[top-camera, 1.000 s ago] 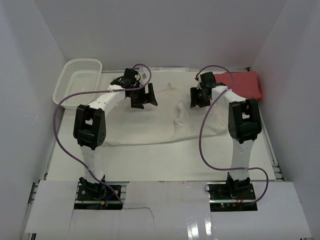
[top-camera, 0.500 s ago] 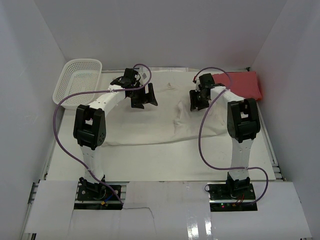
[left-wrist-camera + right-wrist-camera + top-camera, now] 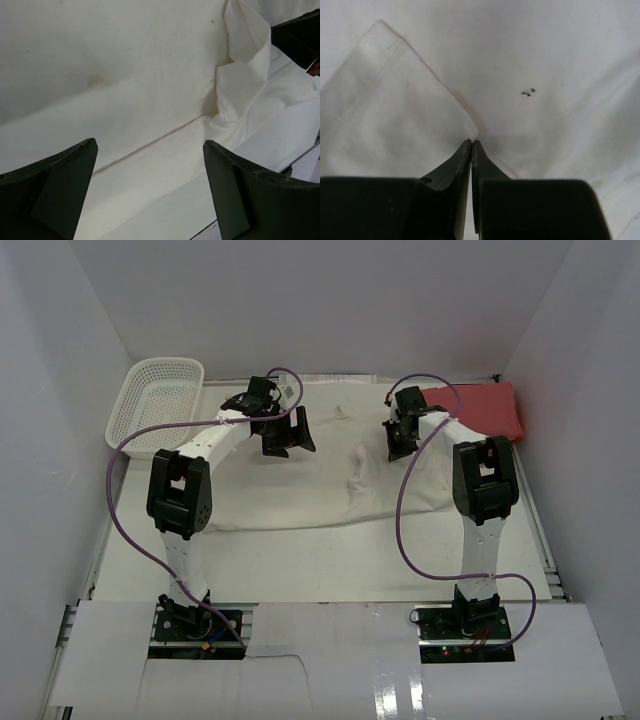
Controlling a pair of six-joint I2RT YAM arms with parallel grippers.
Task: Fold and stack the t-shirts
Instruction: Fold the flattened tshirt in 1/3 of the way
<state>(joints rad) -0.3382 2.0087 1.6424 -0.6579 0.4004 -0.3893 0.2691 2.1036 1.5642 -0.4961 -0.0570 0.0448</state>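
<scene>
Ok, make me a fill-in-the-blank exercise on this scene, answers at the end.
1. The right gripper, tips at a hem of the cream-white t-shirt, has its jaws ____.
2. The left gripper hangs over that shirt with jaws ____.
3. The red t-shirt lies in the far ____ corner.
4. The white mesh basket sits in the far ____ corner.
Missing words: shut; open; right; left.

Rumpled cream-white t-shirt spread flat, centre; red t-shirt folded, far-right corner.
</scene>
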